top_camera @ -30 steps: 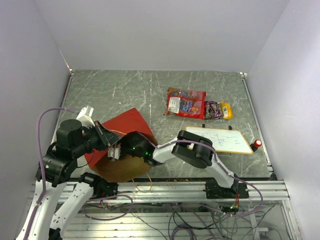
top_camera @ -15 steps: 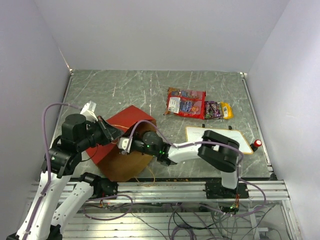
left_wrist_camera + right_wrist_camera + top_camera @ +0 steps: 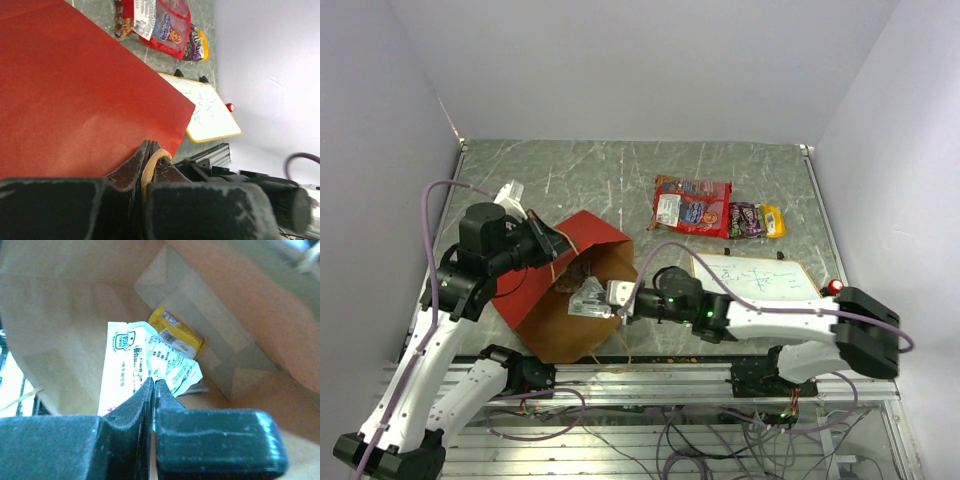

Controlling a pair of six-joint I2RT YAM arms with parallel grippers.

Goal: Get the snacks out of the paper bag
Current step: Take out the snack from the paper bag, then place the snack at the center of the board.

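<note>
The left gripper (image 3: 151, 146) sat at six o'clock, its jaws pinched tight on a tan twisted handle (image 3: 150, 169). The red bag (image 3: 75, 100) filled the frame from nine round to the middle, smooth side up. At twelve o'clock lay a red snack pack (image 3: 160, 25) with a white label, a purple packet (image 3: 192, 42) touching it and a yellow packet (image 3: 203, 47) just beyond. At three o'clock a board (image 3: 207, 112) rested on the grey table (image 3: 165, 62), a red knob (image 3: 229, 107) just beside it.
</note>
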